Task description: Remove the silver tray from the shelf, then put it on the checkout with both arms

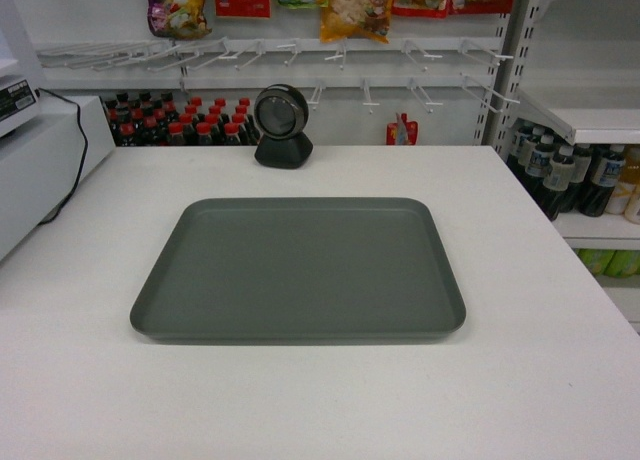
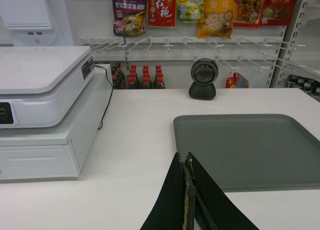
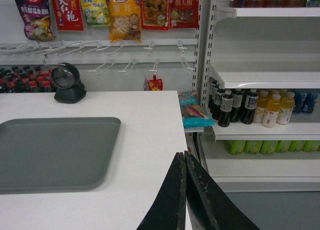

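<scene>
Tray (image 1: 298,268) lay flat mid-desk (image 1: 520,380), scanner (image 1: 282,126) at 12 o'clock; delivery looked complete, so both pincers, left (image 2: 188,190) and right (image 3: 185,190), hung clenched, empty, clear of it.

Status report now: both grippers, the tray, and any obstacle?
Left gripper shut, empty. Right gripper shut, empty. Silver tray flat on checkout, untouched by either. Nothing in the way.

Red hanging packet (image 2: 161,8) reads "大红袍"; other print illegible
</scene>
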Robot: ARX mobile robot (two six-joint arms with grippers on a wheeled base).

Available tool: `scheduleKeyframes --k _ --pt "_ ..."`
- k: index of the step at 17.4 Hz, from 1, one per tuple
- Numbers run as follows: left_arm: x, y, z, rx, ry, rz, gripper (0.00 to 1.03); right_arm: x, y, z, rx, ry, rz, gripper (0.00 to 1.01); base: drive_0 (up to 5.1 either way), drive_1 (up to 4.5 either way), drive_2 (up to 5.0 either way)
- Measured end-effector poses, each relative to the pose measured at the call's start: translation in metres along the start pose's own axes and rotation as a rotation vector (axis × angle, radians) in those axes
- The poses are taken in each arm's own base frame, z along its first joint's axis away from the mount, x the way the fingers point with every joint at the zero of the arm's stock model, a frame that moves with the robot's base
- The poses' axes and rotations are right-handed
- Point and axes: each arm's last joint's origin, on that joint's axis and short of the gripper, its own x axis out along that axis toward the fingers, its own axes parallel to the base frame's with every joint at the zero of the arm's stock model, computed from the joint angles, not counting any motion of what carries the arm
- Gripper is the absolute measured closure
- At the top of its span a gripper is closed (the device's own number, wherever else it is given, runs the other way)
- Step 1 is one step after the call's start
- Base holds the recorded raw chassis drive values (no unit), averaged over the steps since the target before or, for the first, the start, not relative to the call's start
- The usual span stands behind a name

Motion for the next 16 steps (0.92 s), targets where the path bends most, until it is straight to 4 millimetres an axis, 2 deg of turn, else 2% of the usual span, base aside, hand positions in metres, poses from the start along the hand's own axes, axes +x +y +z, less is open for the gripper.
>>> scheduleKeyframes --k 3,4,5,6,7,16 --pt "0.0 0.0 0.0 0.0 0.0 0.0 1.02 0.0 0.0 0.0 -0.001 0.0 0.0 0.98 0.0 0.0 0.0" --pt "0.0 0.0 0.0 0.0 0.0 0.0 0.73 0.0 0.0 0.0 0.0 0.0 0.0 0.63 0.0 0.0 0.0" --pt "0.0 0.0 0.0 0.0 0.0 0.0 0.38 0.0 0.0 0.0 0.0 0.0 0.0 0.27 0.0 0.0 0.0" --pt "0.0 0.0 0.0 0.0 0.0 0.0 0.03 0.0 0.0 -0.0001 0.0 0.001 0.0 0.03 0.0 0.0 0.0" --pt "0.0 0.0 0.0 0.0 0.0 0.0 0.05 0.0 0.0 0.0 0.0 0.0 0.0 0.03 0.0 0.0 0.0" --pt "0.0 0.0 0.0 0.0 0.0 0.0 0.05 0.0 0.0 -0.0001 0.0 0.001 0.0 0.03 0.0 0.0 0.0"
